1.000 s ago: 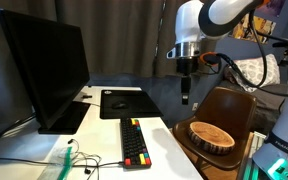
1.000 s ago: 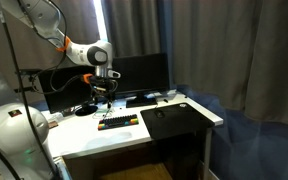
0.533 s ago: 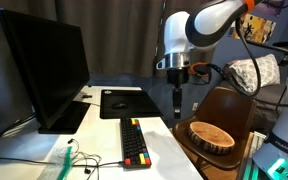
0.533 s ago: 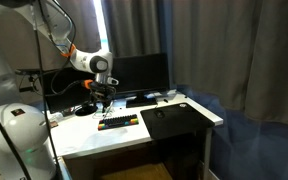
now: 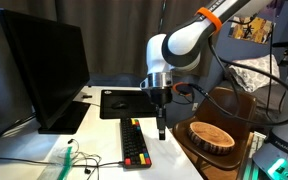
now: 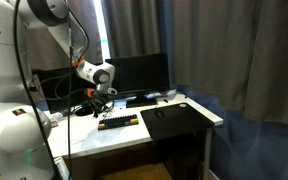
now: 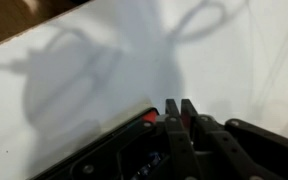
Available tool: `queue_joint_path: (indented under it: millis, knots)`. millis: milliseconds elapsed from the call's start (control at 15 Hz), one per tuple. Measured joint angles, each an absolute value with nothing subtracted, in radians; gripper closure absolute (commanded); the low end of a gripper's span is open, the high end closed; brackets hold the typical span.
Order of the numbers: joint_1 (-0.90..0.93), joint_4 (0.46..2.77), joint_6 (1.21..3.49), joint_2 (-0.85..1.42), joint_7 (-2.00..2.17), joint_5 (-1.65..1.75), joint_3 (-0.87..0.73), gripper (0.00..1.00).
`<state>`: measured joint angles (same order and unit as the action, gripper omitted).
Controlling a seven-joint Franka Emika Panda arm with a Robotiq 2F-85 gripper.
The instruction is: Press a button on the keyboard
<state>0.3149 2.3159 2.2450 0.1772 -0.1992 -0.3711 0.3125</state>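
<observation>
- Dim room; a bright strip point(image 6: 102, 25) glares between the dark curtains point(image 6: 234, 50).
- Wrist view is blurry: the white surface point(image 7: 104, 50) carries broad soft shadows, and the jaws are out of focus.

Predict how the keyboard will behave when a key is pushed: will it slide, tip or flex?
The keyboard lies flat on the table, so a downward push probably won't tip it. It lies straight and looks rigid, so flexing seems unlikely. The table looks smooth, so a slanted push by the gripper might slide it.

Apart from the partly readable brand name FRANKA EMIKA on the robot's base and arm, no text, label, brand or number can be read on anything in these views.
</observation>
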Motion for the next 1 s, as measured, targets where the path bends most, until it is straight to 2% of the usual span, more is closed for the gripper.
queue_joint_path:
  millis: [1000]
  knots:
    - [0.262, 2.176, 2.309, 0.395, -0.238, -0.372, 0.319, 0.99]
